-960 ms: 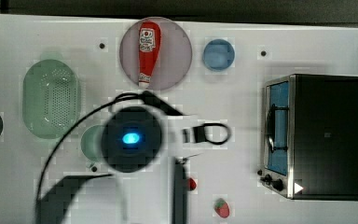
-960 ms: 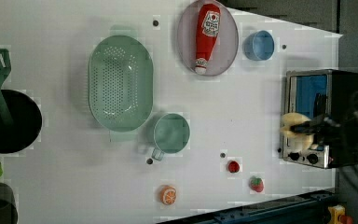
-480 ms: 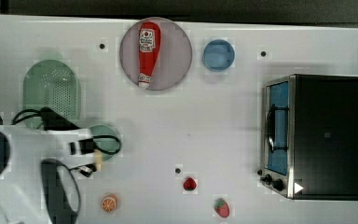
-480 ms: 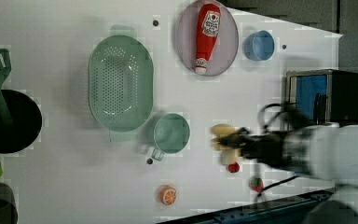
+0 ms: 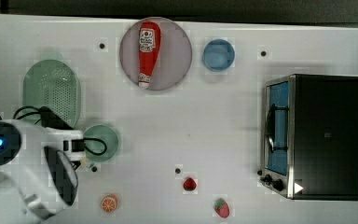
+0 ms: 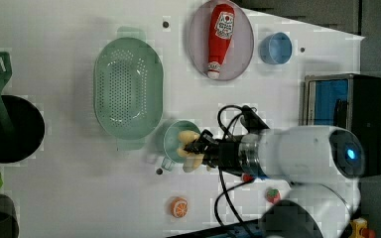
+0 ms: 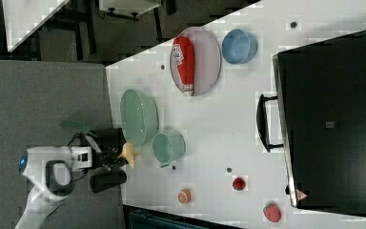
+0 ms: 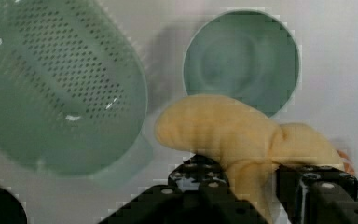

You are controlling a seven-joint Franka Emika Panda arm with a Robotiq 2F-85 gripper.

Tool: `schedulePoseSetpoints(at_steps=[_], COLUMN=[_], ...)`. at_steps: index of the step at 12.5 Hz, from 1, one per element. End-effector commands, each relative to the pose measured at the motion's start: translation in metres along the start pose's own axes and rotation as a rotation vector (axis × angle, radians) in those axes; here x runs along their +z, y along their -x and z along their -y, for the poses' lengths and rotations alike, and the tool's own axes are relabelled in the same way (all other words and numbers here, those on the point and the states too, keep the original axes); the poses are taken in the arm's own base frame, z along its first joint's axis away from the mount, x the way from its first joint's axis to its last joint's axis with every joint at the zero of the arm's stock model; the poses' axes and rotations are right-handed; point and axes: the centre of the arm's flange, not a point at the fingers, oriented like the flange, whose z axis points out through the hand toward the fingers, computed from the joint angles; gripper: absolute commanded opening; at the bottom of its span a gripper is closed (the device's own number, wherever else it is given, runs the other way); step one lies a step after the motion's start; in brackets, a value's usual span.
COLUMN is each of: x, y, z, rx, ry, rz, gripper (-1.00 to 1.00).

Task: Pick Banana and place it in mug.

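Gripper fingers are part-closed and clamp the banana across its middle; both pale yellow ends project past the black fingers. In the left view the banana sits raised at the mug rim, partly over the opening. The green colander stands just beside the mug. An orange slice lies on the white table nearby.

arm: white shell | blue light | black cables, black tool
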Motion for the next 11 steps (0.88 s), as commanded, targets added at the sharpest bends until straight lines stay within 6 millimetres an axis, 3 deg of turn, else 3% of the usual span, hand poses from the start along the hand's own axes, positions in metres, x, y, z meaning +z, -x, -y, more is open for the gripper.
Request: schedulePoseSetpoints(at_steps=[1, 5, 6, 8, 11], x=[0.029, 0.067, 0.076, 0.089, 0.087], y=[-0.037, -0.050, -0.050, -0.051, -0.051], z=[-0.009, -0.020, -0.023, -0.026, -0.024], rx=[0.122, 0.102, 0.104, 0.109, 0.108], ry=[-0.032, -0.033, -0.028, -0.032, -0.058], rz=[-0.012, -0.052, -0.044, -0.035, -0.043], gripper=[-0.26, -0.26, -0.18, 0.24, 0.91])
